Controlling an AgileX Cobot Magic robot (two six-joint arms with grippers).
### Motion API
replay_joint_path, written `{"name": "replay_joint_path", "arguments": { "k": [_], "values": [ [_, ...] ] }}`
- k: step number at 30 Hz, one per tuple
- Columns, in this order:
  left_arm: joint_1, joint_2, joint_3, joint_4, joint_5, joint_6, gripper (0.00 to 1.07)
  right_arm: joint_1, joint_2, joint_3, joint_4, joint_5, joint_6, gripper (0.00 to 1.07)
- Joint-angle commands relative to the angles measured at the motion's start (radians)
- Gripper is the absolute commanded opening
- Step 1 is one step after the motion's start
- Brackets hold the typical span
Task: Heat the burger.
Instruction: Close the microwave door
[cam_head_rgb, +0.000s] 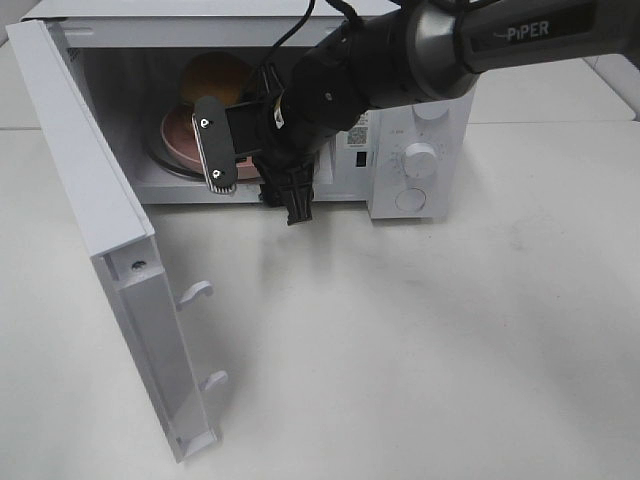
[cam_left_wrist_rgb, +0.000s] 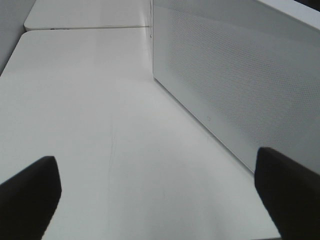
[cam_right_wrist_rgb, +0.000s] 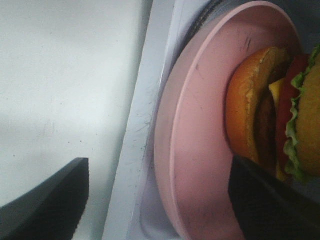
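Dark fingers (cam_right_wrist_rgb: 50, 205) of the right gripper (cam_head_rgb: 255, 175) stand wide apart at the mouth of the microwave (cam_head_rgb: 420, 130), holding nothing; the rim of the pink plate (cam_right_wrist_rgb: 200, 150) lies between them, untouched as far as I can tell. On that plate, inside the microwave's chamber, sits the burger (cam_right_wrist_rgb: 260, 110). Out beside the microwave's open door (cam_head_rgb: 80, 170), the left gripper (cam_left_wrist_rgb: 160, 190) hangs spread and empty. Loading looks done; what remains, I judge, is to draw the arm clear, shut the door and turn the dial (cam_head_rgb: 420, 158) on the microwave's front panel
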Motion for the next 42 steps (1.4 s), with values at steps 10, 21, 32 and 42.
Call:
{"name": "replay_joint_path", "arguments": {
  "k": [10, 21, 32, 42],
  "values": [
    [0.002, -0.021, 0.004, 0.0, -0.007, 0.003, 1.03, 0.001, -0.133, 0.166, -0.001, -0.099, 0.071, 0.84],
    [0.002, -0.021, 0.004, 0.0, -0.007, 0.003, 1.03, -0.011, -0.295, 0.328, -0.001, -0.104, 0.071, 0.82],
    [0.002, -0.021, 0.004, 0.0, -0.007, 0.003, 1.03, -0.038, -0.455, 0.477, -0.002, -0.104, 0.187, 0.76],
    [0.002, -0.021, 0.004, 0.0, -0.007, 0.003, 1.03, -0.038, -0.619, 0.601, -0.002, -0.09, 0.315, 0.76]
  ]
}}
